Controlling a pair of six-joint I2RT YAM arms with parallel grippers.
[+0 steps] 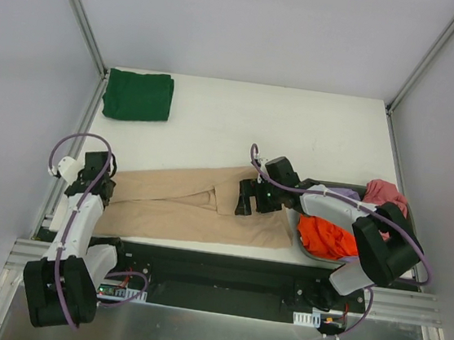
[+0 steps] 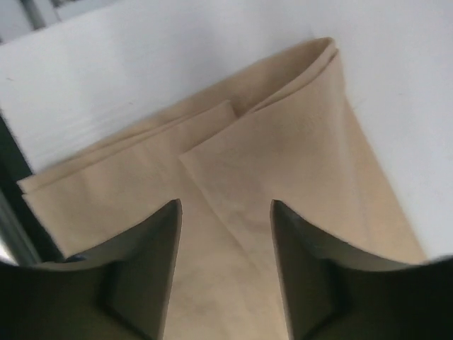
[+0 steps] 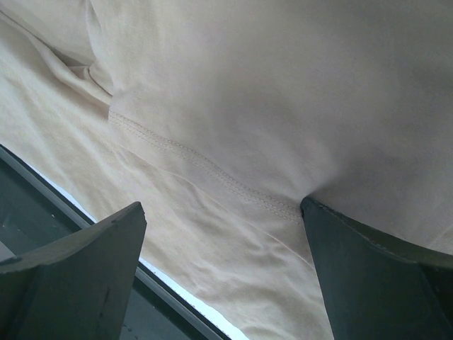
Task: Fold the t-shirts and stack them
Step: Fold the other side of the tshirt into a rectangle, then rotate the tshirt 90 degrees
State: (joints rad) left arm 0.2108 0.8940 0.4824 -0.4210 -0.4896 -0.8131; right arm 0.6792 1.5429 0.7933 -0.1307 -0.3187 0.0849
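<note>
The large beige cotton t-shirt (image 1: 174, 205) is lying as a long, partly folded band along the near edge of the white bench (image 1: 256, 132). The left claw (image 2: 226, 205) is hovering spread over its left end, pinching nothing. The right claw (image 3: 223, 209) is also gaping wide, one finger (image 3: 368, 269) nudging a stitched hem at the other end.

The folded dark green t-shirt (image 1: 137, 96) is sitting in the far-left corner. An orange-red shirt (image 1: 326, 235) and a pink one (image 1: 384, 192) are waiting in the grey oval tub (image 1: 312, 254).

I'd say they're mid-fold on the beige one. Next, both claws need to close on the ends and bring them over to shorten the band.
</note>
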